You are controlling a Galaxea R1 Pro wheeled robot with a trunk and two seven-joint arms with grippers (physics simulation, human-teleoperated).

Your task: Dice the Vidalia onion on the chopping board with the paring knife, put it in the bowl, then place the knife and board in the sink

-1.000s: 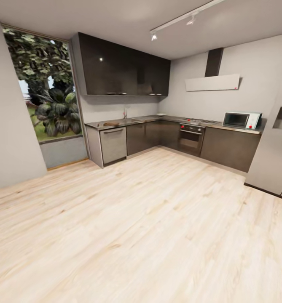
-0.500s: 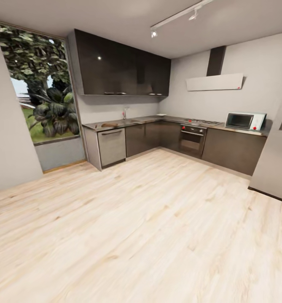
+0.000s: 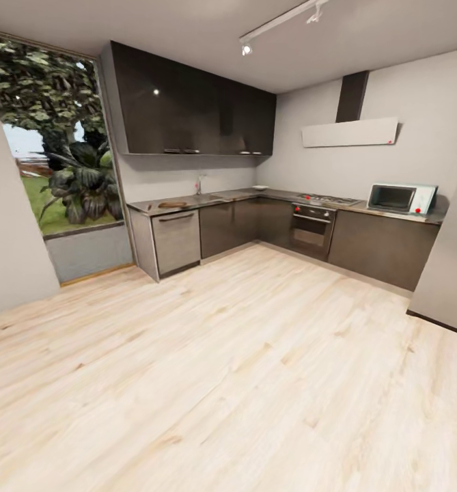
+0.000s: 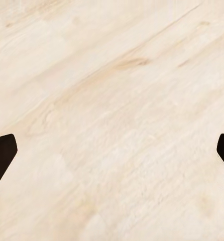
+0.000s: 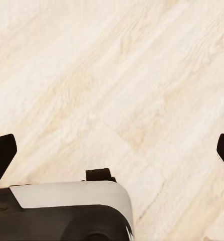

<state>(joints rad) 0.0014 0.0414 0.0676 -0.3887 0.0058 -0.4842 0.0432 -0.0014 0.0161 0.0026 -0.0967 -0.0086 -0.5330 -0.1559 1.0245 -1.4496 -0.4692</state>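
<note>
Far across the room, the countertop [image 3: 242, 195] runs along the back wall over dark cabinets. On its left end lies the brown chopping board [image 3: 172, 203]. The sink [image 3: 211, 197] sits beside it under a faucet [image 3: 201, 183]. A small white bowl [image 3: 259, 187] rests farther right on the counter. The Vidalia onion and the paring knife are too small to make out from here. In the left wrist view my left gripper [image 4: 112, 155] hangs open over bare wooden floor. Over the same floor, my right gripper [image 5: 112, 155] is open too, holding nothing.
Light wooden floor [image 3: 242, 369] stretches between me and the cabinets. An oven [image 3: 311, 229] and hob stand in the corner run, with a microwave [image 3: 400, 198] at the right. A fridge [image 3: 453, 273] stands at the far right, a large window [image 3: 47, 157] at the left. Part of my white base [image 5: 67, 211] shows below the right gripper.
The head view has shifted: the kitchen has slid slightly left and looks a little nearer, so the camera has moved. Nothing in the kitchen itself has moved.
</note>
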